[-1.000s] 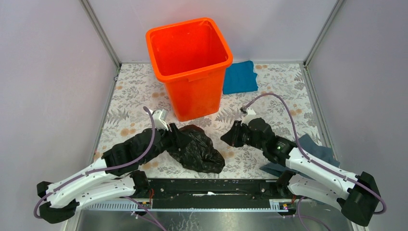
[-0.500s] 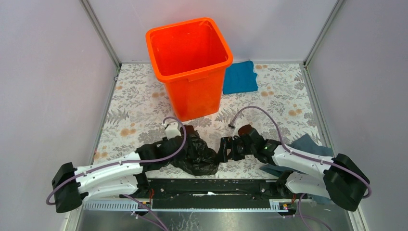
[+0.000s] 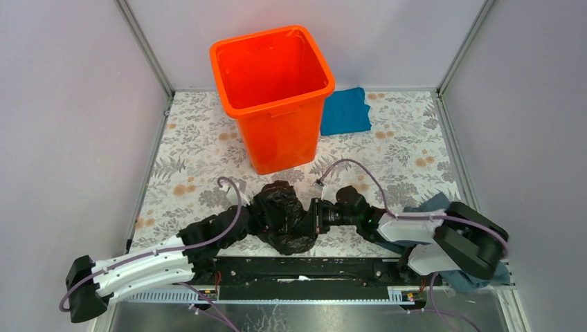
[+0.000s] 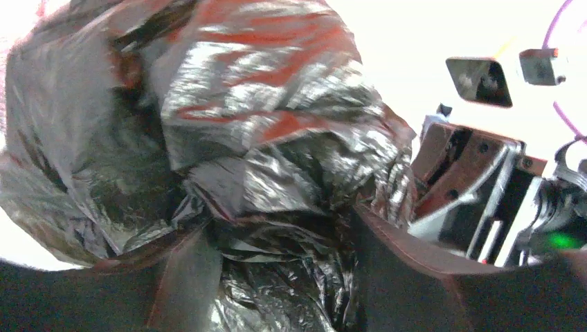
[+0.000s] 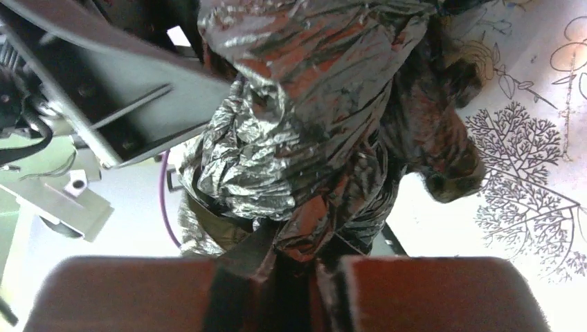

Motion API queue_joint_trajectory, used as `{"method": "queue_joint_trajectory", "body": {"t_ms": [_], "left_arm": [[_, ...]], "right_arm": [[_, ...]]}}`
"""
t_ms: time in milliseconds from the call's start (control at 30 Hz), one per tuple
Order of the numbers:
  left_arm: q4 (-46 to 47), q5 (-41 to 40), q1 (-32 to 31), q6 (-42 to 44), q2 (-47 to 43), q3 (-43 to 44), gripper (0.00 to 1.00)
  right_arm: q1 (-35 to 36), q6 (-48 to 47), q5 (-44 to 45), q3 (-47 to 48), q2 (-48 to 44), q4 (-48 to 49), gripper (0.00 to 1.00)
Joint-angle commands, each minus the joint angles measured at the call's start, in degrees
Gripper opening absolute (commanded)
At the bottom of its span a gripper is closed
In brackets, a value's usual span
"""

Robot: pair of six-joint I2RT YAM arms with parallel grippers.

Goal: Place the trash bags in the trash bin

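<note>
The trash bag (image 3: 285, 220) is a crumpled glossy black wad on the floral table, just in front of the orange trash bin (image 3: 280, 142), which stands upright with nothing visible inside. My left gripper (image 3: 257, 216) presses into the bag's left side. In the left wrist view its fingers (image 4: 187, 277) flank a thick bunch of film (image 4: 263, 117), with the gripper (image 4: 277, 238) open around that bunch. My right gripper (image 3: 317, 216) meets the bag's right side. In the right wrist view the right gripper (image 5: 291, 266) stands nearly together, pinching a fold of the bag (image 5: 311, 83).
A bright blue cloth (image 3: 346, 111) lies right of the bin. A grey-blue cloth (image 3: 432, 204) lies partly under my right arm. Grey walls close in both sides and the back. The black mounting rail (image 3: 304, 266) runs along the near edge.
My left arm came down onto the bag, and my right arm swung inward to it. The left jaws opened wider; the right jaws opened, then closed on the film. The bag is still a crumpled wad of about the same size.
</note>
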Motion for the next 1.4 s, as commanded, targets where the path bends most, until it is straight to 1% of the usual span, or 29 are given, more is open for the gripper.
{"method": "queue_joint_trajectory", "body": {"t_ms": [0,33,67,133,233,333,400,467,500,567,600,667,767,800,833,867,900,933,1000,1033,1067,1100,1133,1200,1233,1267,1300,1367], "left_arm": [[-4.23,0.07,0.28,5.02,-3.86,10.21,0.85],[-7.51,-0.51,0.28,6.25,-4.49,12.62,0.96],[-10.61,-1.03,0.28,7.18,-4.98,14.82,0.99],[-15.72,-1.44,0.28,8.8,-5.8,19.2,0.99],[-18.59,1.01,0.28,11.73,-6.34,24.69,0.99],[-15.66,6.78,0.27,14.85,-4.03,28.2,0.99],[-13.1,11.06,0.28,17.35,0.5,29.77,0.99],[-13.52,12.67,0.28,18.91,7.69,31.89,0.98],[-13.61,12.89,0.28,19.38,10.68,32.52,0.93],[-13.68,12.23,0.28,19.74,15.34,32.83,0.8],[-14.03,11.24,0.28,19.51,16.95,32.73,0.76],[-13.57,10.48,0.24,19.28,18.91,31.55,0.75],[-9.43,10.91,0.22,18.89,19.16,27.86,0.76],[-7.95,11.15,0.21,18.7,19.14,26.69,0.72],[-6.67,11.36,0.27,18.54,19.22,25.8,0.64],[-5.7,11.39,0.27,18.3,19.35,25.05,0.54],[-5.0,11.23,0.28,18.16,19.56,24.63,0.46],[-4.6,10.69,0.27,18.01,19.76,24.52,0.38],[-4.82,9.4,0.32,17.67,19.97,24.81,0.19],[-4.68,8.75,0.32,17.49,19.9,25.07,0.1],[-4.4,8.32,0.36,17.21,19.19,24.99,0.03],[-3.81,7.87,0.37,16.76,18.56,24.68,0.0],[-2.51,7.77,0.32,16.21,17.49,23.87,0.0],[1.1,8.16,0.37,15.02,14.75,21.46,0.0],[3.43,8.59,0.32,14.57,12.75,19.98,0.0],[5.64,8.91,0.36,13.94,11.72,18.55,0.0],[8.15,9.09,0.37,13.26,9.82,16.84,0.0],[11.95,8.98,0.37,12.25,7.15,13.93,0.0]], "right_arm": [[0.01,-12.54,7.06,6.74,-11.91,-20.45,0.09],[0.06,-15.93,9.76,8.51,-15.1,-27.13,0.05],[0.01,-18.73,12.91,9.73,-17.99,-32.7,0.02],[0.07,-22.58,17.73,11.52,-23.63,-39.62,0.0],[0.03,-25.46,19.2,11.96,-28.6,-41.94,0.0],[0.07,-27.21,18.09,12.89,-29.0,-42.5,0.0],[0.04,-28.28,16.92,13.92,-27.77,-42.67,0.0],[0.07,-29.01,16.21,14.91,-26.45,-43.1,0.0],[0.07,-29.27,16.12,15.2,-26.2,-43.2,0.0],[0.08,-29.27,16.01,15.14,-26.21,-43.02,0.0],[0.06,-29.03,16.01,14.76,-26.31,-42.78,0.0],[-0.01,-28.74,15.63,14.19,-26.49,-42.66,0.0],[0.05,-28.09,15.31,13.04,-27.12,-42.48,0.0],[0.05,-27.74,15.23,12.41,-27.34,-42.17,0.0],[0.07,-27.43,15.3,11.97,-27.44,-41.92,0.0],[0.04,-27.0,15.42,11.57,-27.39,-41.82,0.01],[0.06,-26.41,15.78,11.2,-27.19,-41.85,0.03],[0.02,-25.64,16.34,10.88,-27.02,-42.03,0.08],[0.05,-23.69,18.63,10.24,-26.85,-43.21,0.19],[0.03,-22.6,19.47,10.04,-26.92,-44.25,0.28],[0.04,-21.75,19.7,9.74,-27.23,-45.45,0.39],[0.03,-21.69,19.21,9.64,-27.74,-45.88,0.5],[0.03,-21.67,18.73,9.7,-28.66,-46.51,0.6],[0.01,-20.99,18.9,9.81,-31.15,-48.44,0.77],[0.06,-20.64,19.14,9.93,-32.58,-49.23,0.83],[0.07,-20.4,19.35,10.08,-33.92,-50.14,0.87],[0.07,-19.62,19.5,10.08,-35.13,-51.12,0.88],[0.03,-17.8,18.69,9.8,-36.99,-50.84,0.88]]}}
